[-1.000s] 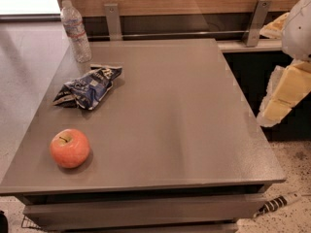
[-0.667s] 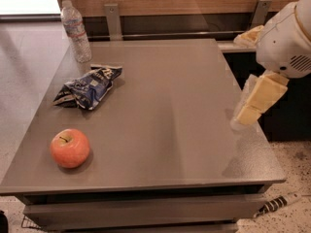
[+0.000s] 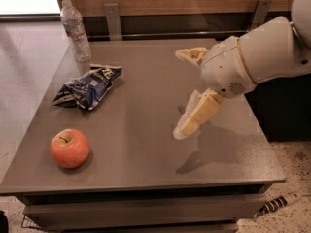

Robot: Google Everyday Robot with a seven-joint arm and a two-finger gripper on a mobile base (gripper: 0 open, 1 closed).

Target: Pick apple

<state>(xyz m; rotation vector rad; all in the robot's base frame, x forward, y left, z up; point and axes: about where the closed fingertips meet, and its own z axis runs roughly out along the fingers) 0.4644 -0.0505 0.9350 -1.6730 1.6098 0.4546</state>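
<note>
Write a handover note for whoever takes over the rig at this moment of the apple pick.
Gripper: open, empty, above the table right of centre, far from the apple.
Apple: on the table near the front left corner, stem up, untouched.
Snack bag lies behind the apple and the bottle stands at the back left; both are apart from it.
Done: no grasp yet.
Left: reach the apple, close, lift.

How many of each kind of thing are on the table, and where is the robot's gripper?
apple: 1
snack bag: 1
water bottle: 1
Total: 3 things on the table
The gripper is open and empty, over the right half of the table, well apart from the apple.
</note>
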